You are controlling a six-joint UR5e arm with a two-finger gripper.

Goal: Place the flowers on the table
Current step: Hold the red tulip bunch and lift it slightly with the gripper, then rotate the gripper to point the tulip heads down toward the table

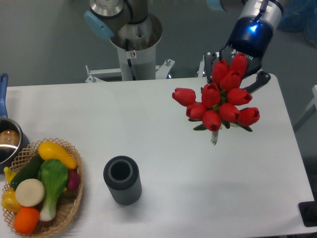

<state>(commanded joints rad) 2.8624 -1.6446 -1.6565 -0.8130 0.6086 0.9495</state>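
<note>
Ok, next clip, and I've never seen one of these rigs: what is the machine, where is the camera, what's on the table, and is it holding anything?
A single fixed camera looks down at a large white table. The machine is a robot arm; its grey base column stands behind the table. At the arm's end, the black two-finger gripper sits behind a bunch of red tulips with green leaves. The flowers hide its fingertips, so the grip itself isn't visible. On the table stand a dark ribbed cylindrical vase, a wicker basket of vegetables and, at the left edge, a metal pot.
</note>
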